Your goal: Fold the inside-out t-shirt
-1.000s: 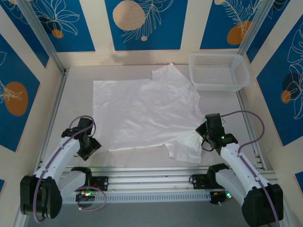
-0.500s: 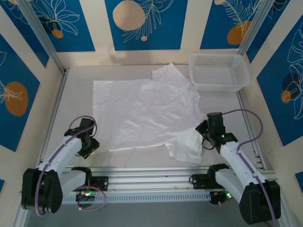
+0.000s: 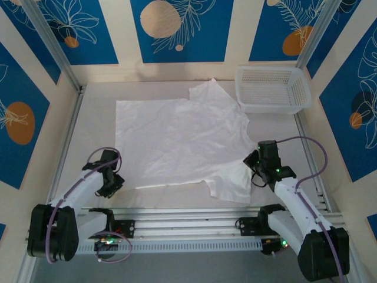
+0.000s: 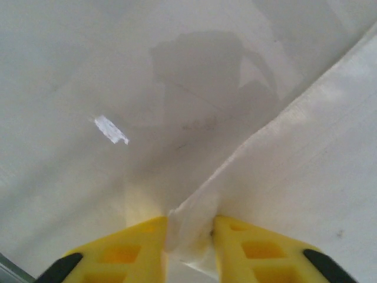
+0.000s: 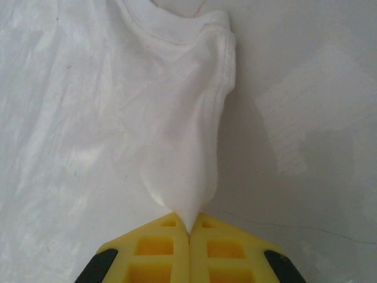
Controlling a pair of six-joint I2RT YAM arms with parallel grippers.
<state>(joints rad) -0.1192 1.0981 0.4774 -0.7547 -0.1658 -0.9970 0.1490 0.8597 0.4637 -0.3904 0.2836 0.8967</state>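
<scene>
Left gripper (image 4: 189,234) was just closing onto a corner of the t-shirt (image 3: 177,141). The right gripper (image 5: 188,229) was already clamped on the opposite edge, so it looked ready to fold.

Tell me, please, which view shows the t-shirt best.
Top external: the whole t-shirt lies spread out. Left wrist shows a corner in the left gripper; right wrist, a fold pinched by the right gripper.

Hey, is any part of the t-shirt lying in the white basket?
No, the t-shirt lies spread on the table, wholly outside the basket at the far right corner.
</scene>
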